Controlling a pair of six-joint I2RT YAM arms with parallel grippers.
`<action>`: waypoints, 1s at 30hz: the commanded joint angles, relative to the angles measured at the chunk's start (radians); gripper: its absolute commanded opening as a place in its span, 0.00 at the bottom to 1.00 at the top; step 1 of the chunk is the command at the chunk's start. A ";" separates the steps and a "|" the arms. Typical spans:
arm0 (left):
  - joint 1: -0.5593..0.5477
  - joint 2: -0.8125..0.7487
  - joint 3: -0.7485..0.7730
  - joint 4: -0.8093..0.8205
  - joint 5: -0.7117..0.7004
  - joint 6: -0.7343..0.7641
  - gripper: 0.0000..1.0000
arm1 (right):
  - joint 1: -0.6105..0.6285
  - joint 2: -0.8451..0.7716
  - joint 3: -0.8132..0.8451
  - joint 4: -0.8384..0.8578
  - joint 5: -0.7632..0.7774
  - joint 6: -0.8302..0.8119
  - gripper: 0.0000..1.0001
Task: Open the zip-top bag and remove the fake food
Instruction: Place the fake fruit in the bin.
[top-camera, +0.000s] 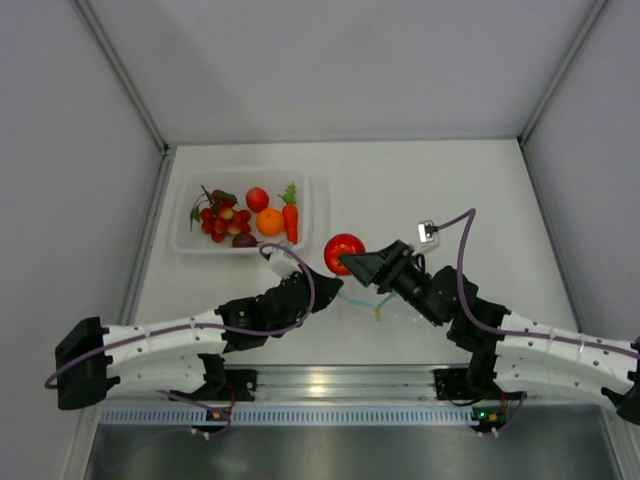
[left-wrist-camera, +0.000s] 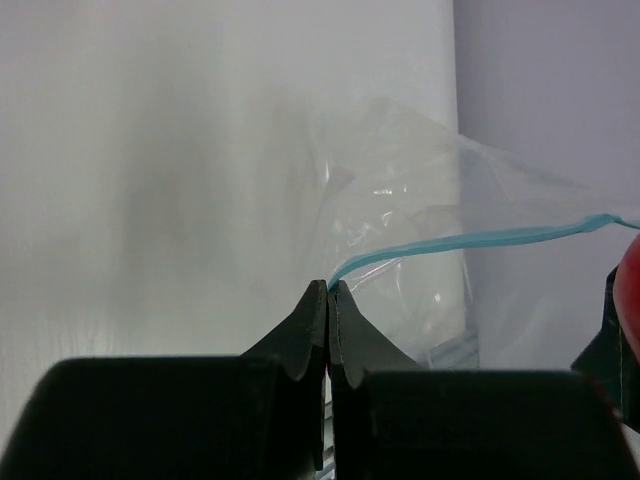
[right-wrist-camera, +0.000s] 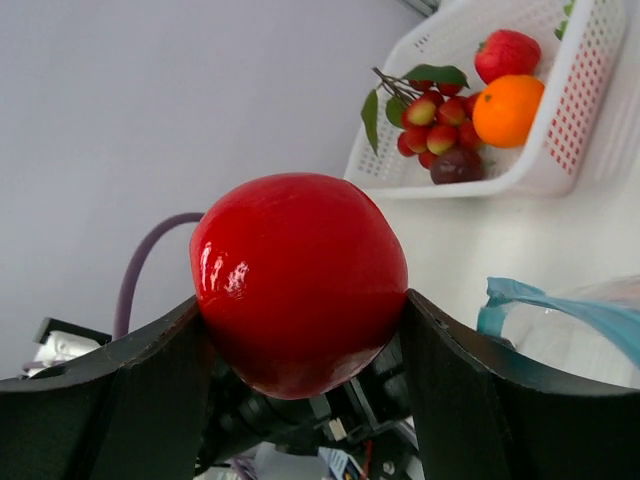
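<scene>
The bag (left-wrist-camera: 430, 190) extends ahead of the left gripper (left-wrist-camera: 328, 292), whose jaws pinch it together at the teal zip strip (left-wrist-camera: 470, 240). The right gripper (top-camera: 352, 258), just beside the bag, clamps a red fruit (right-wrist-camera: 298, 280) between its fingers. The other food (top-camera: 270, 221) lies in the tray (top-camera: 185, 240) beyond both grippers.

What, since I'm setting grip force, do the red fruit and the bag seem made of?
Red fruit: probably hard plastic, glossy, with sharp bright highlights. Zip-top bag: thin clear soft film, creased and see-through, with a teal zip strip.
</scene>
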 joint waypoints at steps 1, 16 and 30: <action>-0.021 -0.048 0.004 -0.008 -0.051 -0.011 0.00 | 0.013 0.035 0.017 0.244 0.037 0.003 0.15; -0.074 -0.108 -0.075 -0.119 -0.221 -0.087 0.00 | 0.027 0.223 0.271 0.091 -0.041 0.020 0.15; -0.070 -0.292 -0.184 -0.174 -0.201 -0.068 0.00 | -0.125 0.597 0.838 -0.489 -0.103 -0.369 0.15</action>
